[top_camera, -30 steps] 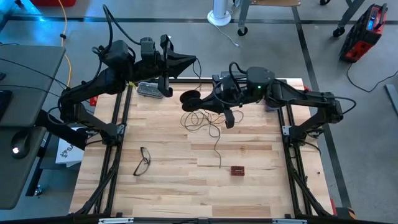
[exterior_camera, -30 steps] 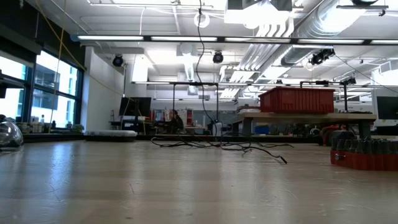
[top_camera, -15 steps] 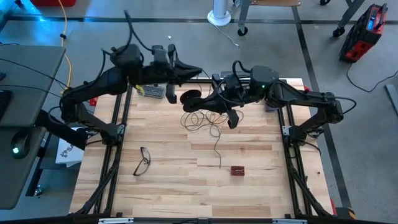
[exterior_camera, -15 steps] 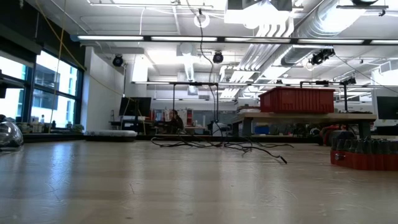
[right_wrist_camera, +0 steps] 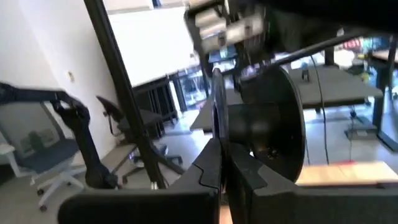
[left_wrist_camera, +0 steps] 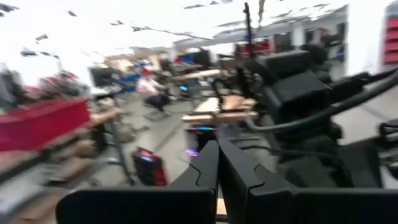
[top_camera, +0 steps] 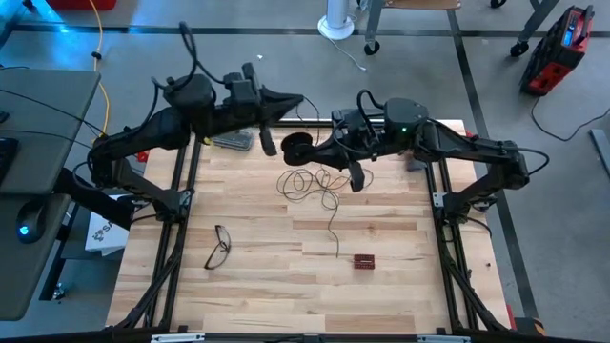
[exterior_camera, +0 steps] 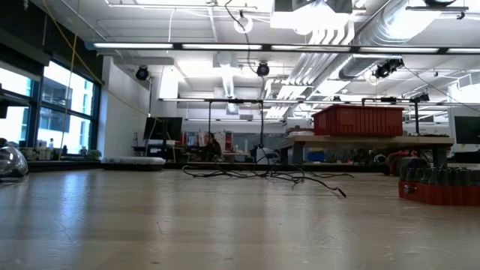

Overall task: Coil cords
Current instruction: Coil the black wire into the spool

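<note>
Since a second ago the left end effector [top_camera: 294, 99] has tilted up a little to lie level, reaching toward the right arm. The reel [top_camera: 296, 146] has shifted slightly toward the table's far edge with the right end effector [top_camera: 313, 145]. In the low view, the wire [exterior_camera: 241, 26] hanging overhead now shows shorter.

Both arms are reaching inward, raised; left gripper [top_camera: 303, 98] and right gripper [top_camera: 307, 151] are holding jaws closed.
</note>
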